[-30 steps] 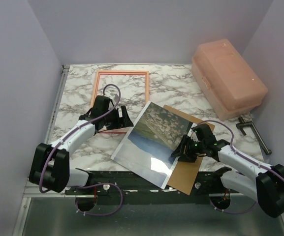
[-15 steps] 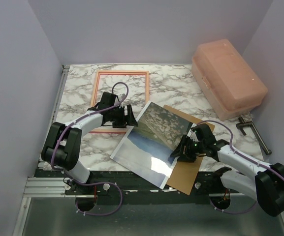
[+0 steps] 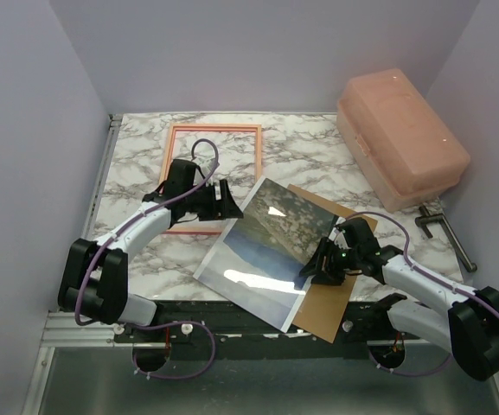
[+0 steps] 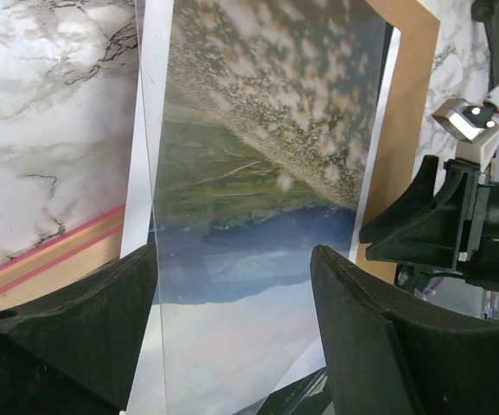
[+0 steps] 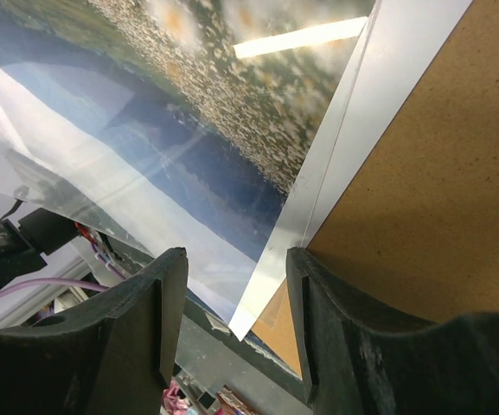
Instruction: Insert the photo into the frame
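The photo [image 3: 266, 251] lies picture-up, its right edge over the backing board [image 3: 327, 303] and its far corner just beside the frame [image 3: 214, 128], with bare marble table [image 3: 310, 151] beyond. Its long axis runs near-to-far, leaning right. The left gripper [image 3: 227, 201] and right gripper [image 3: 316, 268] stand open, straddling opposite long edges.

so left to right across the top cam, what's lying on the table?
frame → photo → brown backing board → pink box. The clamp is left out: it lies nearer than the box's right end and overlaps its span.
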Controlling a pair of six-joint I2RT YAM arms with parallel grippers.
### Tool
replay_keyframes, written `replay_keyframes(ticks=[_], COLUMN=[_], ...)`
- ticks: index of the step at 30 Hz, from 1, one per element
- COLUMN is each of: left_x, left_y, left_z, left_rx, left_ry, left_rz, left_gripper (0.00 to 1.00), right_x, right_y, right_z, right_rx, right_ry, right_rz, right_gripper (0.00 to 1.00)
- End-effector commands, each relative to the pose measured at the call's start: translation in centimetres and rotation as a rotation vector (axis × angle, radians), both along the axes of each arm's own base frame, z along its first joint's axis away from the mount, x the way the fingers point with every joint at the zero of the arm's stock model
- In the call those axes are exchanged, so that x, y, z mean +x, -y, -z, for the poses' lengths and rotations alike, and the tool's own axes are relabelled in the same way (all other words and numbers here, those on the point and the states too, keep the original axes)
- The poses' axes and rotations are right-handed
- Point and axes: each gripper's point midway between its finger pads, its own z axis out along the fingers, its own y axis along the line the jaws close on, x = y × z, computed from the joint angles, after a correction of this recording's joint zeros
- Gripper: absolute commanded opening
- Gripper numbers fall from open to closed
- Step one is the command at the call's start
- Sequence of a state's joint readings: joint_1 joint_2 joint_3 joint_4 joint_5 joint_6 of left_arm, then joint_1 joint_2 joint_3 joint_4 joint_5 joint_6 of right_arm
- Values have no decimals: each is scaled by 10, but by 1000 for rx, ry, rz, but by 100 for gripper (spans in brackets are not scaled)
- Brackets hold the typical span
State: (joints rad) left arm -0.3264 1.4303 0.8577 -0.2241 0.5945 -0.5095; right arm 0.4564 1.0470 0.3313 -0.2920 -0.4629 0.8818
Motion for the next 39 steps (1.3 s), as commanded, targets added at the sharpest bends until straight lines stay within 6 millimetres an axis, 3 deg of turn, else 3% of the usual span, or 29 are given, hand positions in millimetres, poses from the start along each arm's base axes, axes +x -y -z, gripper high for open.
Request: replay_keyframes(ticks=[1,15,19,23,25,33,37,39], left_x=[-11,-26,-30,-30,-30,-29,-29,-28], left_y=[5,19,17,13,10,-4,-12,-20], left_z=[-16,8,16,16,12,-23,-53,-69], left_rx=[-67,-161,-152,-122,-105,-56,-59,-49], left_ry=[17,-101,-127,-125,-113,-29,34,72], left_rz=[37,85,83,63,51,-25,-92,-144], left_gripper=[71,59,50,30,19,0,0,0], right_x=[-17,-15,-15,-16,-14,3,11,12], right_y=[12,10,9,9,9,14,18,15], right_z=[20,14,13,12,8,-25,-41,-44], right_rx=[-59,-38,-35,-38,-38,-84,-120,-103], right_ry=[-62,-48,-47,-51,-40,63,111,125], right_rz=[-3,2,0,3,1,-11,-14,-35], right_gripper=[57,57,57,57,57,69,80,80])
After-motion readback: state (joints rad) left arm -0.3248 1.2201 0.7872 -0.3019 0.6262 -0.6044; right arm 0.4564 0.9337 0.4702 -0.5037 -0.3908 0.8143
